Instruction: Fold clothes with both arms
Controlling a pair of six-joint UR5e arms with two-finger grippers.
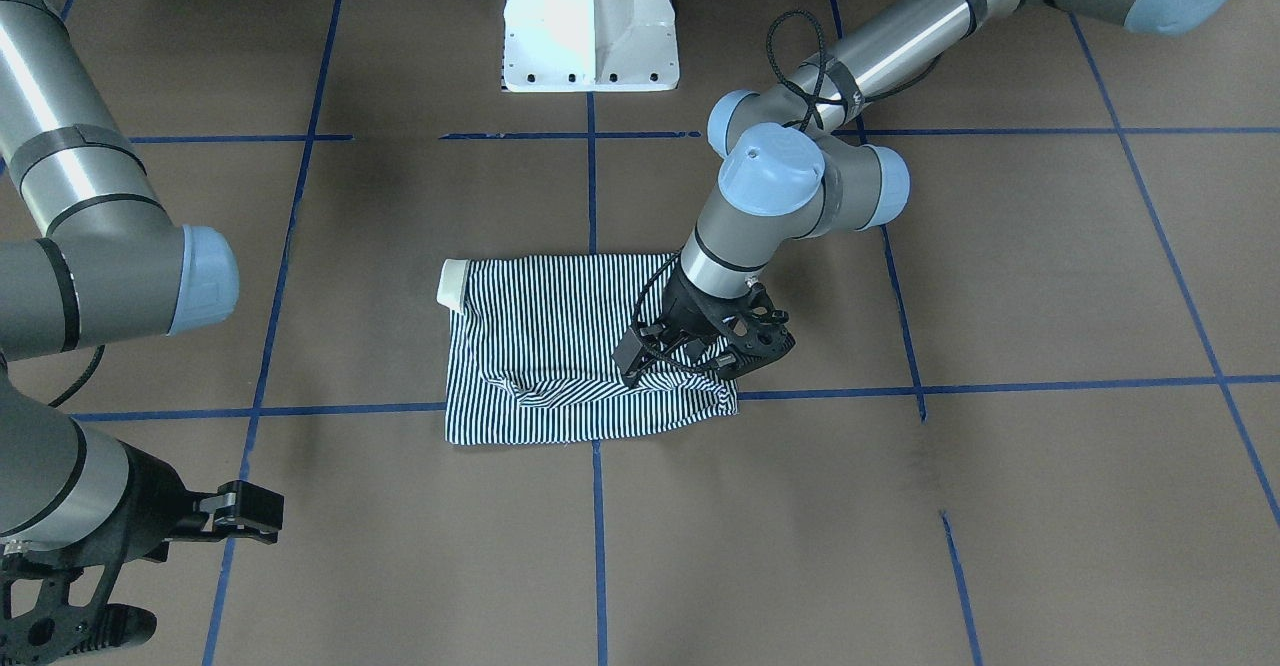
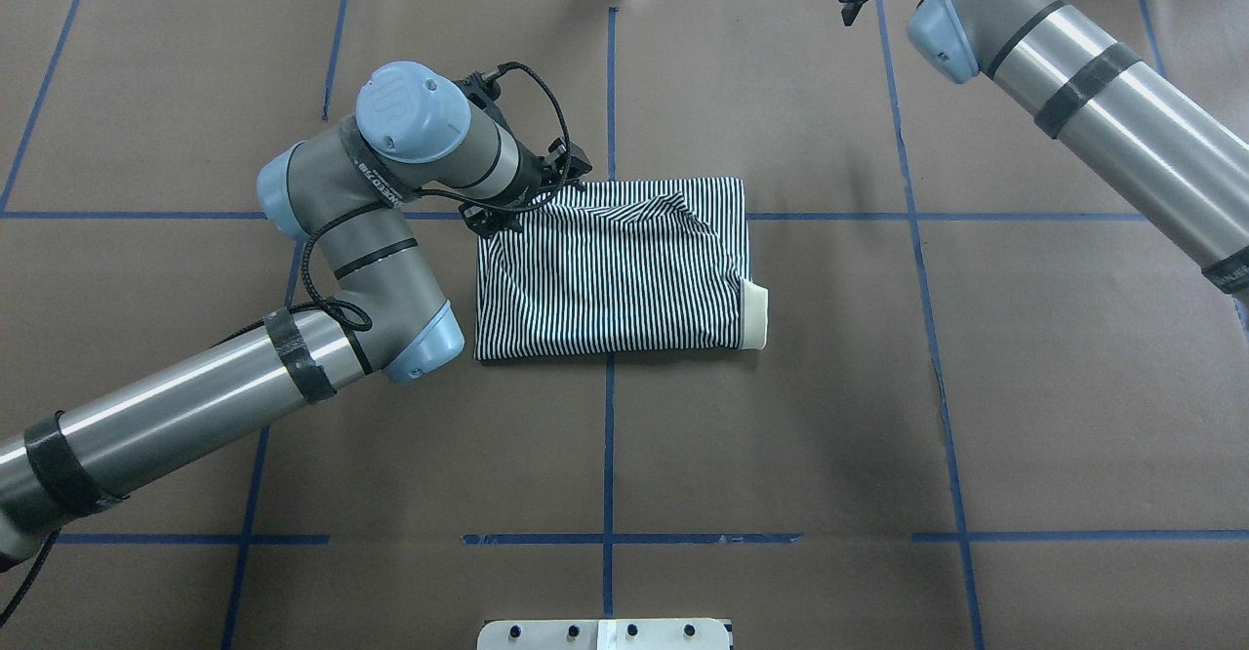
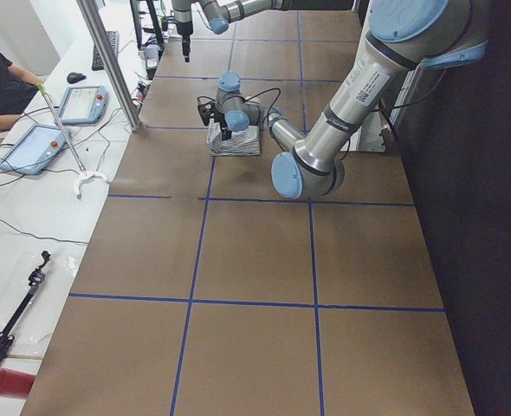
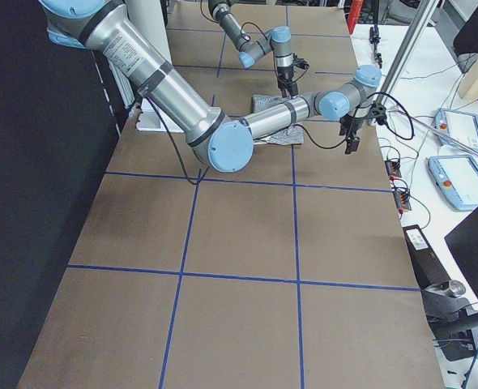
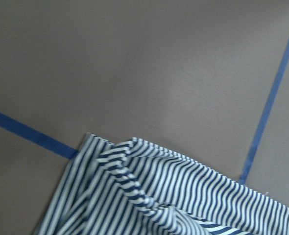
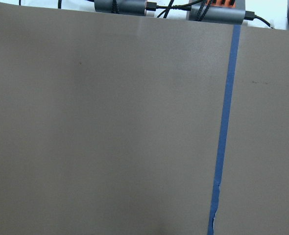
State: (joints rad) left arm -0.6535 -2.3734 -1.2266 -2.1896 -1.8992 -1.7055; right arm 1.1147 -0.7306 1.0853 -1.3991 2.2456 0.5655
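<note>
1. On the brown table (image 2: 781,435) with blue tape lines, the polo shirt (image 2: 615,279) lies folded at the middle.
2. It looks soft, light and easily wrinkled; I would take hold at a corner edge.
3. The left gripper (image 1: 700,351) is above the shirt's corner, open and holding nothing. The right gripper (image 1: 200,571) is well away, fingers apart.

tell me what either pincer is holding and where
The left pincer is open above the shirt's corner and holds nothing; the right pincer holds nothing.
</note>
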